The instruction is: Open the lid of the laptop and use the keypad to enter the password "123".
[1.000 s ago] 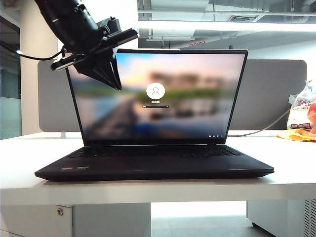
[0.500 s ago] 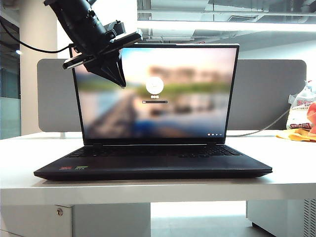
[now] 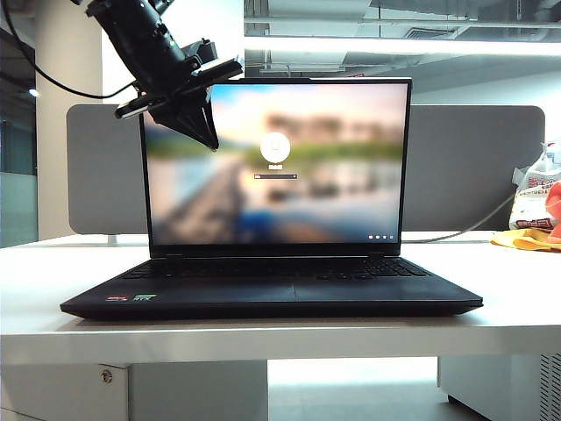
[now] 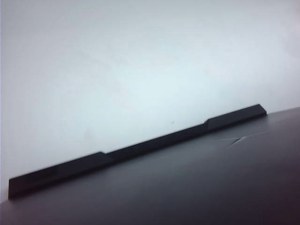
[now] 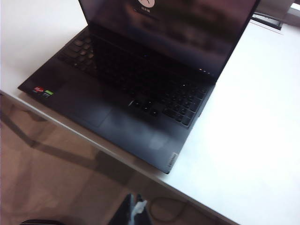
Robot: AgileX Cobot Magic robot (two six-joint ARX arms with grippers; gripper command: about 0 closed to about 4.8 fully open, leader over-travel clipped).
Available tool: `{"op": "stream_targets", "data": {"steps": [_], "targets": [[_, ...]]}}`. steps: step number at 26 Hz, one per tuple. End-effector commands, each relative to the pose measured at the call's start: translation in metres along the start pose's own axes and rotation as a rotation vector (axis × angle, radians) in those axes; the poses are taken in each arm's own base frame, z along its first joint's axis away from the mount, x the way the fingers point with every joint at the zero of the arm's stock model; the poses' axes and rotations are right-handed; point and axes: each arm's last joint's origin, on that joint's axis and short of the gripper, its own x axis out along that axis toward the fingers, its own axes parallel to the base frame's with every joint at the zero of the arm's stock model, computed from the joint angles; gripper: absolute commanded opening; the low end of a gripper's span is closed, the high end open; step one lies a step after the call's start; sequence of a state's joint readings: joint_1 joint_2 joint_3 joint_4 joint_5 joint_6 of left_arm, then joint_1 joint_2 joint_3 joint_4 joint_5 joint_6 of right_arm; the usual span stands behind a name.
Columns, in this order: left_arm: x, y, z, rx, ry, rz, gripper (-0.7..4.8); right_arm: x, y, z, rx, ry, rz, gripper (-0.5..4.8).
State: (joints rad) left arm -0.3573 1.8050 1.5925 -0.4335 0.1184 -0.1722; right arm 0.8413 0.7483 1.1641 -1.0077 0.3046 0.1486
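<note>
The laptop [image 3: 272, 294] sits open in the middle of the white surface [image 3: 517, 303], its lid [image 3: 276, 162] upright and the screen lit with a login prompt. The left gripper [image 3: 200, 123] hangs at the lid's 10 o'clock corner, fingers pressed together and holding nothing; whether it touches the lid cannot be told. The left wrist view shows the dark lid and its edge, with a white surface beyond. The keypad [image 5: 185, 105] lies at the keyboard's 3 o'clock end. The right gripper shows at the bottom of the right wrist view; it is shut on nothing.

The left pincer [image 3: 203, 123] hangs high, tips together and pointing down; the right pincer's tips show in the right wrist view.
</note>
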Motion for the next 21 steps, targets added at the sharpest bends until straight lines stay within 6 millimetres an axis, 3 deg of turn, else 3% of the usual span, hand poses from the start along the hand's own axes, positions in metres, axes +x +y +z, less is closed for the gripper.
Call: {"op": "stream_targets", "data": {"steps": [1, 11, 21], "targets": [[0.005, 0.001, 0.014, 0.013, -0.088, 0.015, -0.06, 0.0, 0.0, 0.003, 0.015, -0.019, -0.015, -0.09], [0.029, 0.007, 0.024, 0.007, -0.089, 0.02, -0.06, 0.0, 0.0, 0.002, 0.021, -0.017, -0.016, -0.09], [0.032, 0.021, 0.028, -0.018, -0.109, 0.036, -0.06, 0.0, -0.001, 0.003, 0.026, -0.022, -0.034, -0.09]]}}
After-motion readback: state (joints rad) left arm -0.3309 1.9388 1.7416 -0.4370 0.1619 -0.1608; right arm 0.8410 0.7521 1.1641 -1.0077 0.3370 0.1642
